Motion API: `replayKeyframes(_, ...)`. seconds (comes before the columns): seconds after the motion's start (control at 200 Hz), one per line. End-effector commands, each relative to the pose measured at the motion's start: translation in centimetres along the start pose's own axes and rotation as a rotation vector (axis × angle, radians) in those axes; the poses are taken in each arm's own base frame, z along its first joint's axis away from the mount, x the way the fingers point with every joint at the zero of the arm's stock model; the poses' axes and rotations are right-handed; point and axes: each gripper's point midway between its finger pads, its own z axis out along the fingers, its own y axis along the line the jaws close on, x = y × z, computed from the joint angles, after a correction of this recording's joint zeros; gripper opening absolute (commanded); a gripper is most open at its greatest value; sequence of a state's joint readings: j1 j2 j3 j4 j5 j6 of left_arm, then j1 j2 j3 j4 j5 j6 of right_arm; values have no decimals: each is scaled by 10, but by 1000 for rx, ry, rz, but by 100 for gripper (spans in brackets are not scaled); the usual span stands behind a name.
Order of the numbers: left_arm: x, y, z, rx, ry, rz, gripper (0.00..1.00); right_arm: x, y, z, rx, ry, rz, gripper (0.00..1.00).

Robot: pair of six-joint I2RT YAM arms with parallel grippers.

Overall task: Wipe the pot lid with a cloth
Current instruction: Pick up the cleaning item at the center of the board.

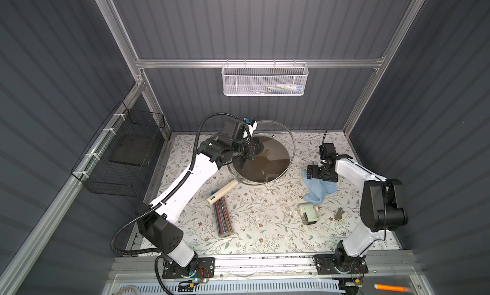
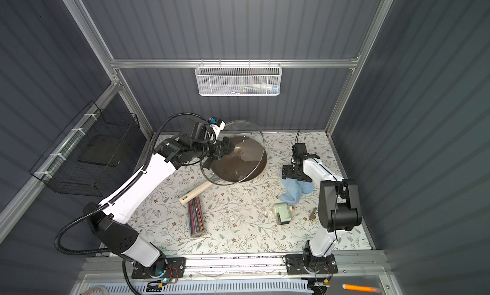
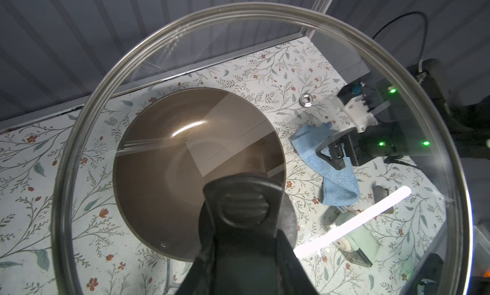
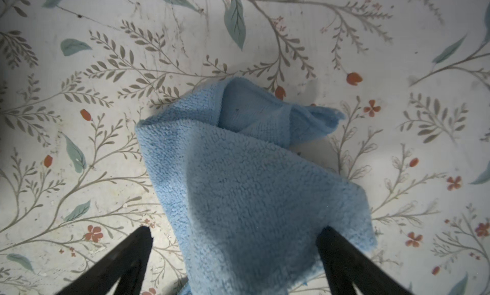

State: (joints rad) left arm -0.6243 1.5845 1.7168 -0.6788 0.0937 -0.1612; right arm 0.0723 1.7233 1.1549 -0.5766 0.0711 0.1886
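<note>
Your floral table (image 1: pixel 265 227) sits inside grey ribbed walls (image 1: pixel 238 23). Your left gripper (image 1: pixel 254 151), arm reaching forward, clamps the pot lid (image 1: pixel 279 138) by its black handle (image 3: pixel 242 206), tilted above the brown pan (image 1: pixel 265 169). Your right gripper (image 4: pixel 236 232) points down with its jaws spread wide. The cloth (image 4: pixel 238 161) lies between them.

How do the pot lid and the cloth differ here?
The pot lid is held tilted in the air by the left tool on its handle; the cloth lies crumpled on the table, ungripped beneath the open right tool. The pot lid is clear, rigid and larger; the cloth is blue and soft. Shared: each has one tool at it.
</note>
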Motion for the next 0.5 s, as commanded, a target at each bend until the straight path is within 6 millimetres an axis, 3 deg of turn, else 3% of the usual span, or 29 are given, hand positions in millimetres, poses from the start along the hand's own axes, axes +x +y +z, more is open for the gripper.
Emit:
replayKeyframes(0.0, -67, -30, -54, 125, -281, 39, 0, 15, -4, 11, 5, 55, -1, 99)
replayKeyframes(0.1, -69, -36, -60, 161, -300, 44, 0, 22, -15, 24, 62, 90, 25, 96)
replayKeyframes(0.26, -72, -47, -69, 218, -326, 57, 0, 33, -24, 37, 104, 134, 58, 78)
replayKeyframes(0.495, -74, -51, -72, 252, -356, 50, 0, 25, -22, 25, 85, 79, 112, 26)
